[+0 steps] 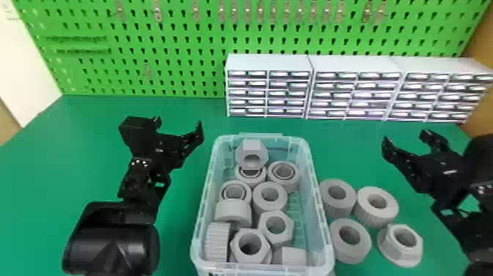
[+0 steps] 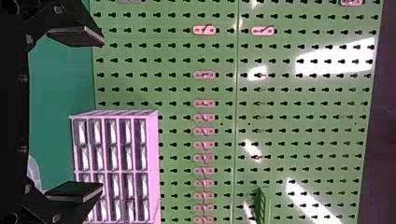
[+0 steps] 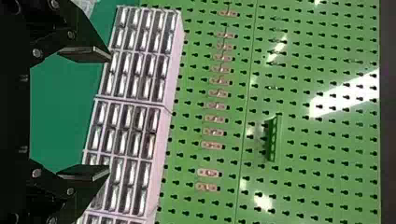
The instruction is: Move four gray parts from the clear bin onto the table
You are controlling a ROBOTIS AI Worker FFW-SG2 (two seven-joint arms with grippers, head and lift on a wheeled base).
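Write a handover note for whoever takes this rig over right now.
Left gripper: open and empty, above the table, left of the clear bin.
Right gripper: open and empty, on the bin's right side.
Done: four gray parts stand on the table just right of the bin, the count asked for.
Left: apparently nothing; the other gray parts in the bin can stay.
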